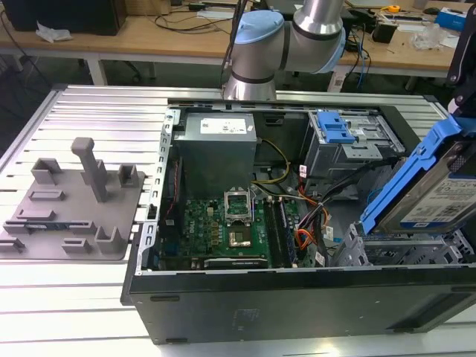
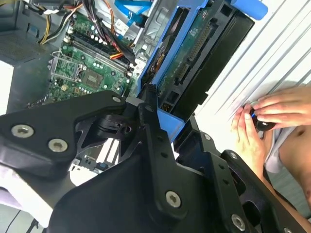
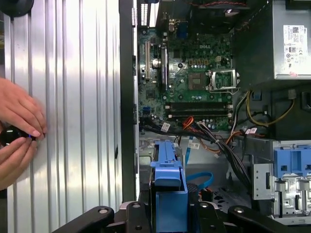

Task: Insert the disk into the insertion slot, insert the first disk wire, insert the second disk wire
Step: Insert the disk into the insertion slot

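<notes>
Black jointed links of your tool (image 2: pixel 167 115) are clamped on the bright blue plastic frame of the disk (image 1: pixel 439 195), gripping one end. You hold it tilted, silver labelled face sideways, over the perforated grey metal insertion slot (image 1: pixel 375 250) at the exterior view's right of the open case (image 1: pixel 297 297), which sits on the ribbed desk (image 1: pixel 89 104).

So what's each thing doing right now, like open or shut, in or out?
disk, tilted, held up, not inserted yet.
gripper, shut on the disk.
insertion slot, no disk seated in it.
computer case, open, side panel off.
hands, pinching a small black thing.
</notes>
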Controlling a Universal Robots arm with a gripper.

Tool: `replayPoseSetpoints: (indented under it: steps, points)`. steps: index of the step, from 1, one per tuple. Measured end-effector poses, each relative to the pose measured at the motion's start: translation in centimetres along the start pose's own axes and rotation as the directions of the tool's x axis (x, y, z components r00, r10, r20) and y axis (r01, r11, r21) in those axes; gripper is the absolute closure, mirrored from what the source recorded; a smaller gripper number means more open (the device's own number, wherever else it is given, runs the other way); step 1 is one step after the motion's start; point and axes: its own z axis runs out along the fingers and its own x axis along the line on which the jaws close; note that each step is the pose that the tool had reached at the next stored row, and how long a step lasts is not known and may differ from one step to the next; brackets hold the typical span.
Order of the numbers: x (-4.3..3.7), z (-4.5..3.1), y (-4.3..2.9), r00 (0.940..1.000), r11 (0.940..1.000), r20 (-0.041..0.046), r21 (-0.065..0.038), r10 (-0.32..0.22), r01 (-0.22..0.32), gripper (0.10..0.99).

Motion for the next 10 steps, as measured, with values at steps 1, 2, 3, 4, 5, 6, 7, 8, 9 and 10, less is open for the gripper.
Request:
replayPoseSetpoints:
  steps: [1,2,3,4,5,6,7,8,9,10]
  points:
    - [0.01,0.01,0.05,1.0000,1.0000,0.0003,0.010,0.000,0.000,0.718]
    - [0.01,0.02,0.07,1.0000,0.9999,0.0005,0.014,-0.001,0.001,0.718]
    - [0.00,0.01,0.09,1.0000,0.9999,0.0004,0.017,-0.001,0.001,0.718]
    - [0.00,0.00,0.09,1.0000,0.9998,0.0003,0.019,-0.001,0.001,0.718]
    - [0.00,0.01,0.11,1.0000,0.9998,0.0005,0.021,-0.001,0.001,0.718]
    - [0.00,0.01,0.12,1.0000,0.9997,0.0005,0.023,-0.001,0.001,0.718]
    - [0.00,0.01,0.13,1.0000,0.9997,0.0005,0.024,-0.001,0.001,0.718]
    - [0.00,0.01,0.13,1.0000,0.9997,0.0004,0.024,-0.001,0.001,0.718]
    - [0.00,0.01,0.13,1.0000,0.9997,0.0005,0.024,-0.001,0.001,0.718]
    - [0.00,0.01,0.13,1.0000,0.9997,0.0005,0.024,-0.001,0.001,0.718]
